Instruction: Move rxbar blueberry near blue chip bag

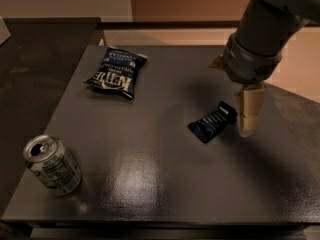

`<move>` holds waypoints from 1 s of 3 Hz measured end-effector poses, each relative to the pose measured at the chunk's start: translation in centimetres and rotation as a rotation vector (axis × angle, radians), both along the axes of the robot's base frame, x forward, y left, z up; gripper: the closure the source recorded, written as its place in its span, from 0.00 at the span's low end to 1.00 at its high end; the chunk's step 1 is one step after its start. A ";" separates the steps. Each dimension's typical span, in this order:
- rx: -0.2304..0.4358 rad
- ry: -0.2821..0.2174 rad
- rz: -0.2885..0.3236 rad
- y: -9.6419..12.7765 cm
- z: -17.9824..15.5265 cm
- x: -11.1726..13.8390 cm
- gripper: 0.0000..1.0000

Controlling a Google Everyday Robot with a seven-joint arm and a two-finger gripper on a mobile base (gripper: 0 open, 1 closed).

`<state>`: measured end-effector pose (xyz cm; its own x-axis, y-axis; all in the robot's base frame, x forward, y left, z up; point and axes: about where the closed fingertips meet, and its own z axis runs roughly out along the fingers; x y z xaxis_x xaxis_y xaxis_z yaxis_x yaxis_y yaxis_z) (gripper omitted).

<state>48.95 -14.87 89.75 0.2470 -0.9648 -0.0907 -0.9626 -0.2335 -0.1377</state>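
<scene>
The rxbar blueberry, a small flat dark navy wrapper, lies tilted on the dark table, right of centre. The blue chip bag, puffy with white "Kettle" lettering, lies at the far left of the table. My gripper hangs from the grey arm at the right, its tan fingers pointing down just right of the bar's upper end, a hand's width above the table. It holds nothing.
A silver drink can stands at the table's front left. The table's right edge runs just past my gripper. A darker counter adjoins at the far left.
</scene>
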 end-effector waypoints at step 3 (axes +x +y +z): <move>-0.030 0.082 0.094 0.0 -5.1 -0.7 0.00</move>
